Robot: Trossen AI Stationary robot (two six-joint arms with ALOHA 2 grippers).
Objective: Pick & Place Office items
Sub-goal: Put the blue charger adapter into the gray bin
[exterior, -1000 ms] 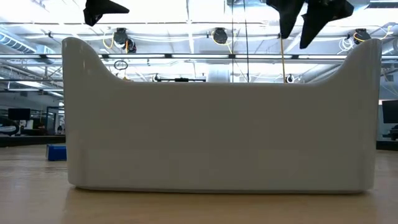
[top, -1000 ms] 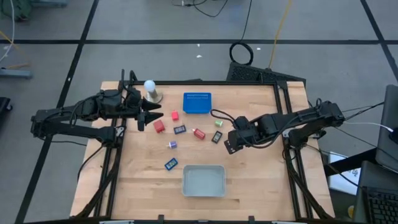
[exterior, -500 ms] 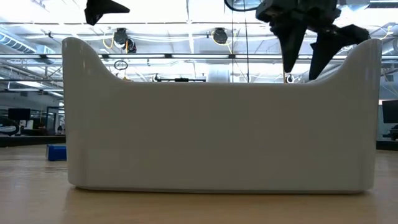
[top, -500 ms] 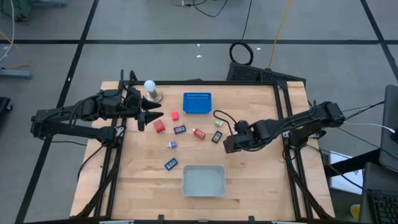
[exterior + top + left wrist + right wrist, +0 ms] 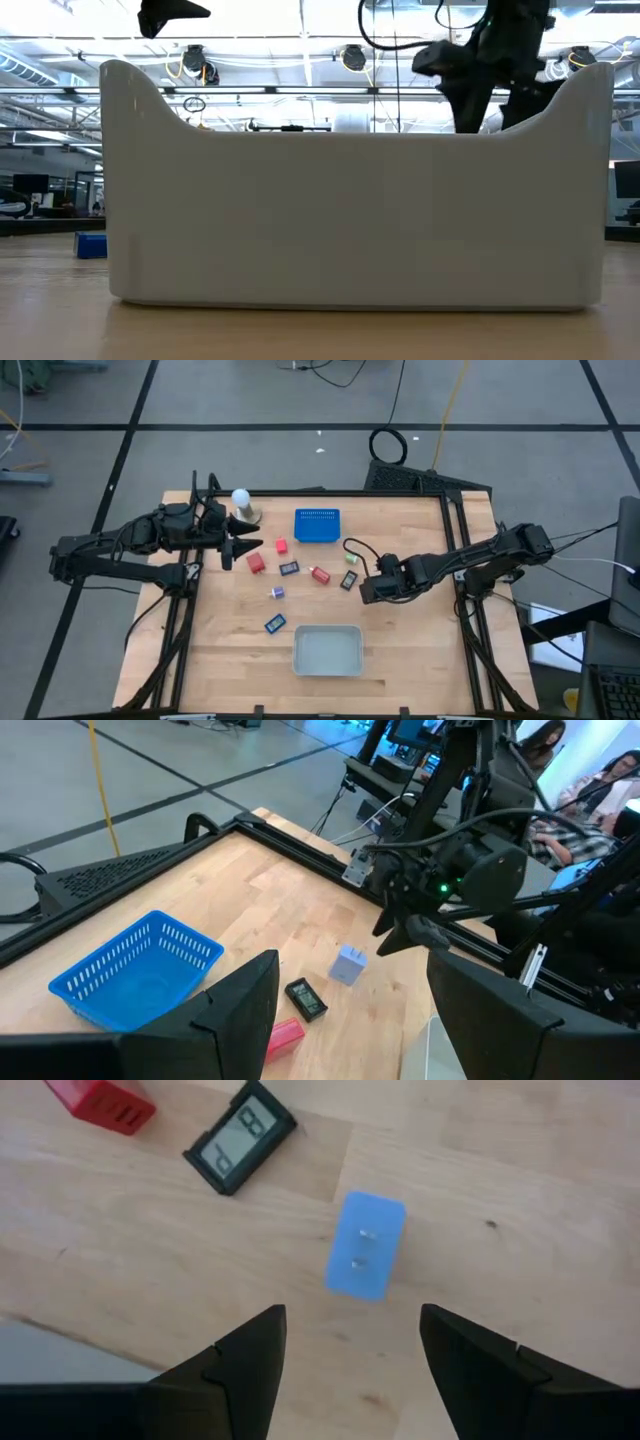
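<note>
Several small office items lie loose on the wooden table: two red blocks (image 5: 257, 563) (image 5: 281, 545), a black piece (image 5: 290, 568), a red piece (image 5: 319, 574), a green piece (image 5: 352, 558), a black display piece (image 5: 349, 580), a purple piece (image 5: 277, 592) and a dark blue piece (image 5: 275, 623). My right gripper (image 5: 365, 592) points steeply down, open, above a blue two-pronged block (image 5: 365, 1258) that lies flat beside the black display piece (image 5: 240, 1140). My left gripper (image 5: 245, 545) hovers open and roughly level at the table's left, near the red blocks.
A white tray (image 5: 327, 650) sits near the front edge and fills the low view (image 5: 350, 210). A blue perforated basket (image 5: 317, 525) stands at the far middle. A white ball on a round stand (image 5: 241, 505) stands far left. Cables lie beyond the far edge.
My right gripper has come down toward the table, still open and rolled a little, and now hangs close over the blue block by the black display piece. In the low view its fingers have sunk behind the tray's rim. No item has moved.
</note>
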